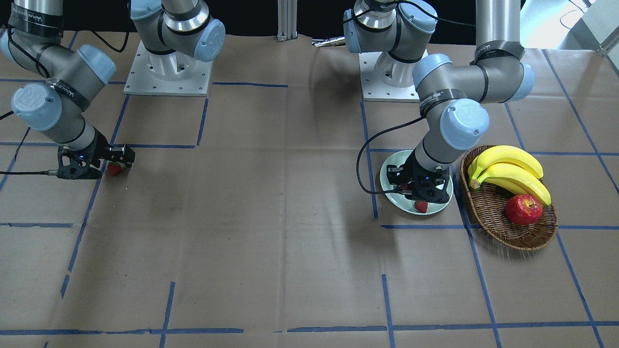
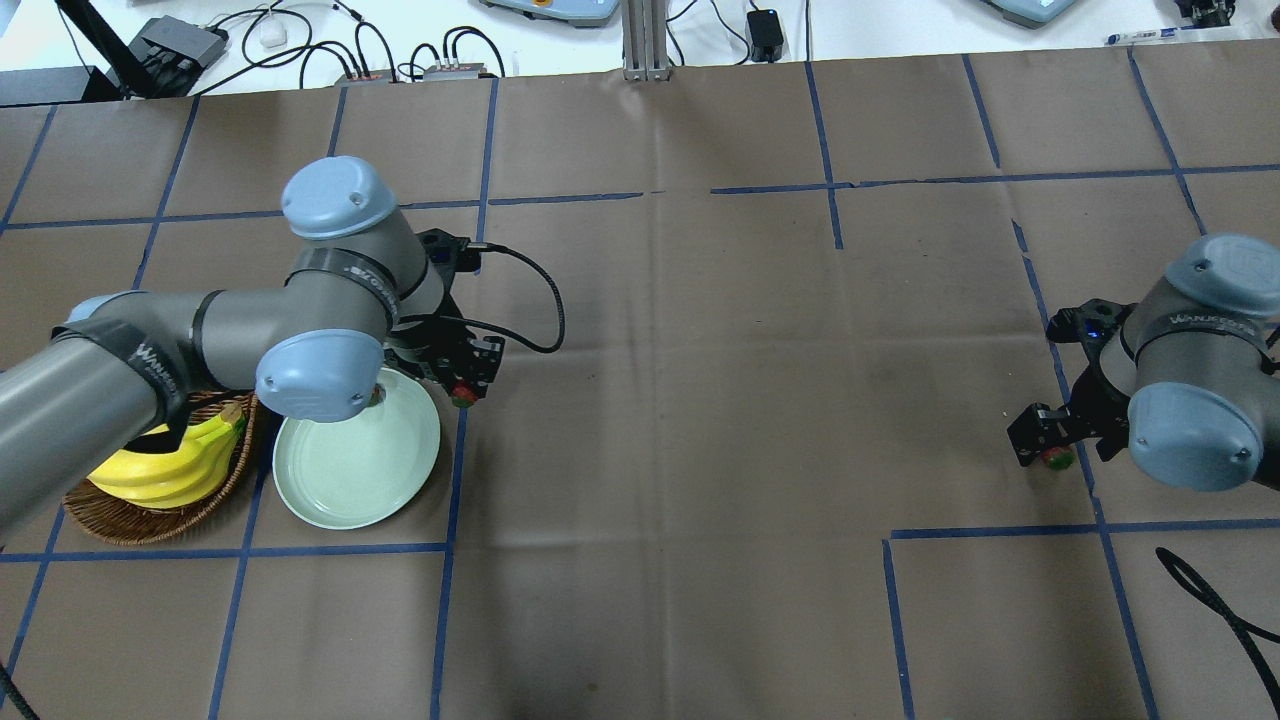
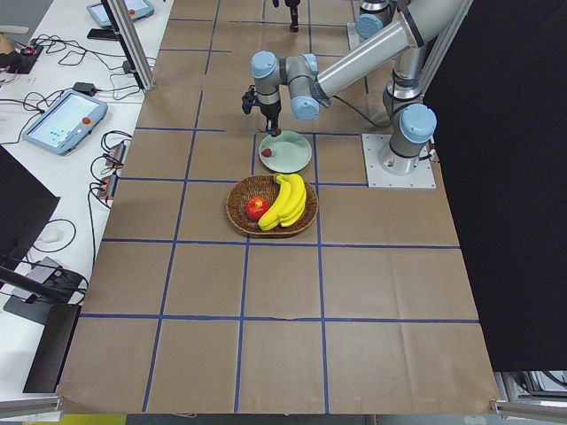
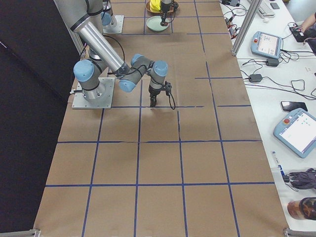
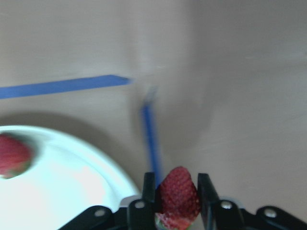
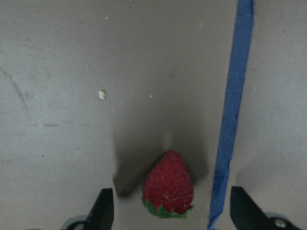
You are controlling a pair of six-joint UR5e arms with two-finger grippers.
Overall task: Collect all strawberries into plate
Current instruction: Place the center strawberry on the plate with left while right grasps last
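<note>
The mint-green plate (image 1: 392, 168) lies next to the basket and also shows in the overhead view (image 2: 350, 470). One strawberry (image 1: 421, 206) lies on the plate near its rim (image 5: 12, 155). My left gripper (image 5: 176, 179) is shut on a second strawberry (image 5: 178, 197) and holds it just beside the plate's edge (image 2: 462, 395). A third strawberry (image 6: 168, 186) lies on the table by a blue tape line (image 1: 114, 169). My right gripper (image 6: 173, 212) is open and low over it, one finger on each side.
A brown wicker basket (image 1: 503, 232) with bananas (image 1: 508, 171) and a red apple (image 1: 523, 209) stands right beside the plate. Blue tape lines cross the brown paper table cover. The left arm's wrist (image 2: 320, 375) hangs over part of the plate.
</note>
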